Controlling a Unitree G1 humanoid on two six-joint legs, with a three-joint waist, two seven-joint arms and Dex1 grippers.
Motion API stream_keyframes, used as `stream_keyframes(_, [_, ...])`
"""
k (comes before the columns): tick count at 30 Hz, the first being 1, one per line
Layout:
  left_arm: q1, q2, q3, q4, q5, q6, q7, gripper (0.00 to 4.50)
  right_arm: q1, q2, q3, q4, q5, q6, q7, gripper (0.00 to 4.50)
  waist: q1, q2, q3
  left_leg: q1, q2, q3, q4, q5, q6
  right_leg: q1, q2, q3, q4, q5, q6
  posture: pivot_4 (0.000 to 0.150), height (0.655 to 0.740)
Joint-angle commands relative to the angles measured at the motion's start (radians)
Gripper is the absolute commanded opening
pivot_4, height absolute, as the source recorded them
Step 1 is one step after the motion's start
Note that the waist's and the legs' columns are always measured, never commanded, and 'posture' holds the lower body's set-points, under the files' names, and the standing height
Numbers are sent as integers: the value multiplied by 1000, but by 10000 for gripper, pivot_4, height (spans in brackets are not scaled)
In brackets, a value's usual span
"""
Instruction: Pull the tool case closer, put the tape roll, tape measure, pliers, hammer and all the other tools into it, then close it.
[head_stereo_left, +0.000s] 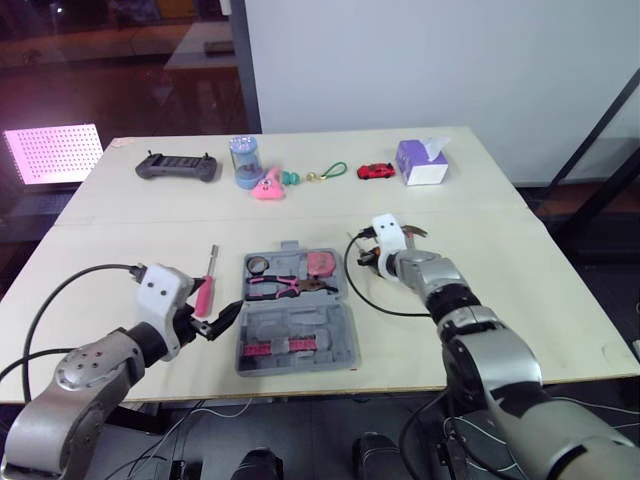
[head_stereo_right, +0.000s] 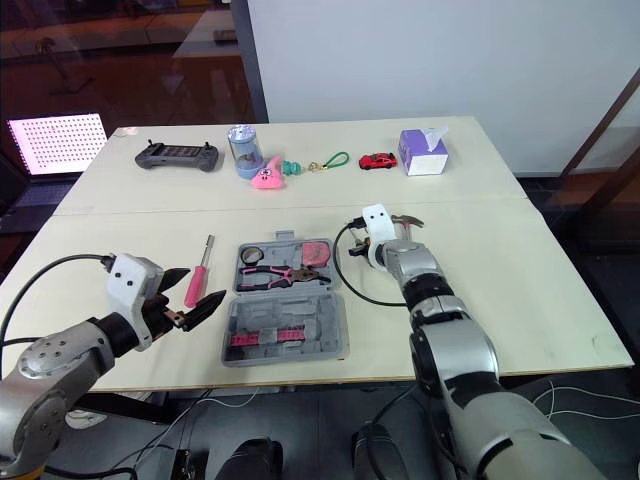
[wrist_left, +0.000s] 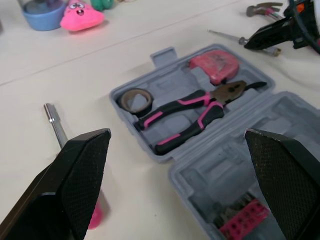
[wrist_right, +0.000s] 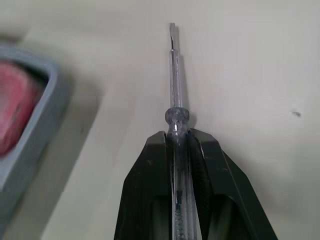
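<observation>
Currently clamping the clear screwdriver in the right gripper, pinched tight on the handle, shaft straight out along the fingers. Low over bare desk; touching or just lifted, cannot tell. Sitting just off the case's right edge, by its far right corner, beside the tape measure. Running roughly alongside that wall, not across it, tip over desk rather than tray.

So: needs a short carry toward the robot's left, probably plus a turn to line up with a free slot. Judging the right arm the obvious one for this, holding the tool and next to the case.

Inside the far half: tape roll, pliers across the middle, tape measure. In the near half: pink bits.

Further out: pink screwdriver left of the case, long axis near-to-far, handle nearest the near edge. Left gripper spread wide, holding nothing, right at that handle, off-centre toward one finger. Looks like the left arm's pick.

Hammer just beyond the right gripper, toward the far edge, not yet loaded. Case open; too early to close.
</observation>
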Motion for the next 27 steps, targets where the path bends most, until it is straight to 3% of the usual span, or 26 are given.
stream_keyframes(1, [-2, 0, -10, 0, 10, -27, -13, 45000, 151, -37, 45, -326, 16, 212, 47, 669, 2, 1, 0, 0, 0, 0, 0, 0, 1, 0, 0, 0, 0, 0, 0, 1500, 7400])
stream_keyframes(5, [-20, 5, -28, 22, 6, -44, -41, 45000, 308, -79, 28, -625, 37, 401, 27, 669, 6, 0, -1, 0, 0, 0, 2, -2, 4, 1, 0, 0, 1, 0, 0, 1500, 7400])
stream_keyframes(11, [-45, 10, -49, 59, 11, -61, -75, 45000, 438, -99, -22, -839, 76, 558, -10, 669, 16, 0, -1, 0, 0, 0, 2, -3, 5, 1, 0, 0, 1, 0, 0, 1500, 7400])
stream_keyframes(12, [-50, 10, -55, 66, 14, -64, -80, 45000, 445, -101, -24, -854, 81, 568, -12, 10930, 19, 0, -1, 0, 0, 0, 2, -3, 5, 1, 0, 0, 1, 0, 0, 1500, 7400])
stream_keyframes(17, [-62, 11, -65, 88, 22, -77, -94, 45000, 435, -122, -24, -879, 96, 585, -20, 33257, 25, 0, -1, 0, 0, 0, 3, -3, 5, 1, 0, 0, 1, 0, 0, 1500, 7400])
stream_keyframes(27, [-61, -3, -83, 94, 43, -97, -98, 45000, 389, -109, -5, -770, 100, 510, -57, 33257, 22, 0, -1, 0, 0, 0, 4, -3, 5, 2, 0, 0, 1, 0, 0, 1500, 7400])
